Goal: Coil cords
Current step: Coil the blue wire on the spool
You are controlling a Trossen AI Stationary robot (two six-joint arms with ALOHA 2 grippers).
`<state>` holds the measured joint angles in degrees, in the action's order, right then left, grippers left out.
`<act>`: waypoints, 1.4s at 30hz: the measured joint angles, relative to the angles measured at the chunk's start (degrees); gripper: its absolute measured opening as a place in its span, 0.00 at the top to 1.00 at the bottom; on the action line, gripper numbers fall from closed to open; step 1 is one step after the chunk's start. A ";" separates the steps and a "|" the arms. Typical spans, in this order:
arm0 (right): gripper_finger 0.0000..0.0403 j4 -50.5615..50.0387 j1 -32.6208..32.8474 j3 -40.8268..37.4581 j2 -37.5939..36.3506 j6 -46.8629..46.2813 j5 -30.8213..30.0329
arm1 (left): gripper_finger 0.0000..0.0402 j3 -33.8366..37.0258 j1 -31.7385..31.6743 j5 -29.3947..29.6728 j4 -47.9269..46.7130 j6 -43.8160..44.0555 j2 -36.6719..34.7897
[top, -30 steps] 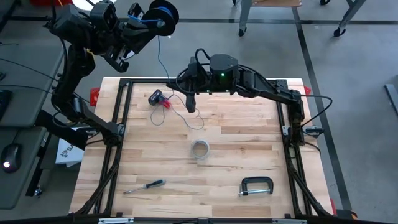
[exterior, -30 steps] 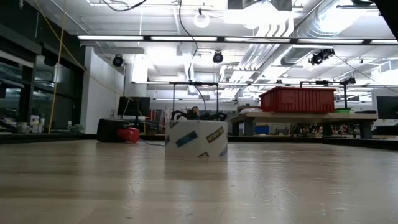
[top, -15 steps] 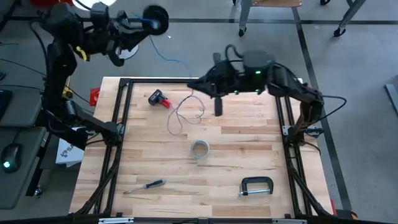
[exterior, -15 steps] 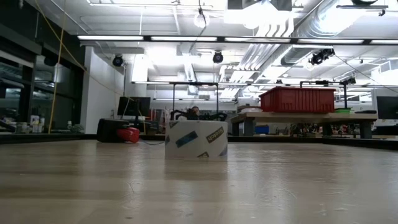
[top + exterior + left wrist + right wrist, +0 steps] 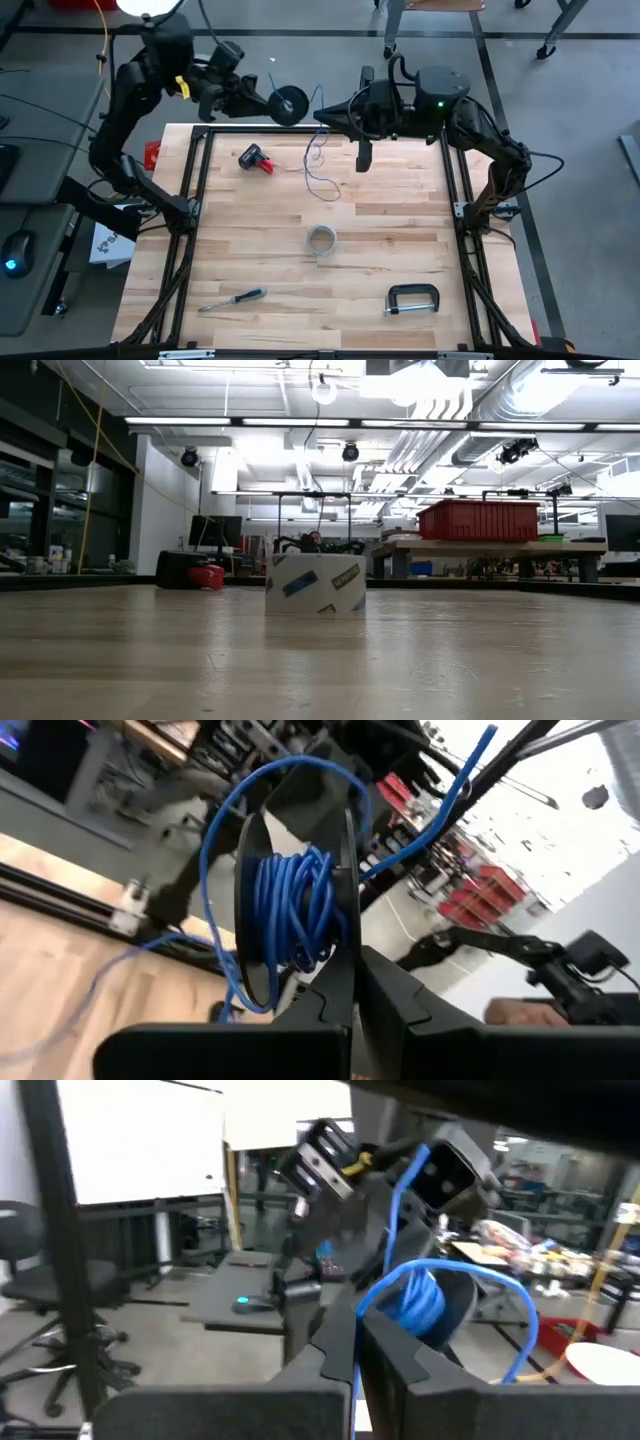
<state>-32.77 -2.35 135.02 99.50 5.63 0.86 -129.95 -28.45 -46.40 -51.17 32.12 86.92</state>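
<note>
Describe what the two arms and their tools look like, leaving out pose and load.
Both arms are dark, jointed, with black cables looped alongside. The left arm has a yellow tag near its wrist; the right arm shows a green light on its housing. Each tool, left tool and right tool, has two dark flat fingers.

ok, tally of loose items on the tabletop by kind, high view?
Tape roll: 1
Screwdriver: 1
C-clamp: 1
Red-and-black gadget: 1
Thin cord, trailing onto the wood: 1
Total: 5
</note>
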 joint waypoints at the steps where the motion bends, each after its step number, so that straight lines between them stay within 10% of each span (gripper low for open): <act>1: 1.00 0.32 0.00 -0.02 -0.01 -0.06 1.20 | 1.00 0.00 0.27 -0.30 -0.03 0.37 0.27; 21: 1.00 -0.20 0.13 -0.02 -3.03 -5.68 11.65 | 1.00 -0.05 -5.55 1.95 11.01 -2.68 1.17; 31: 1.00 1.19 -0.18 -0.02 -6.33 -4.19 11.61 | 1.00 -0.04 -6.51 1.42 -1.30 -3.26 1.32; 42: 1.00 0.80 -1.79 -0.08 -5.69 -4.12 12.66 | 1.00 -0.04 -0.21 -8.44 -1.33 5.58 1.95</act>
<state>-31.97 -4.14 134.94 93.82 1.51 13.52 -129.99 -28.66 -54.84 -52.50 37.70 88.87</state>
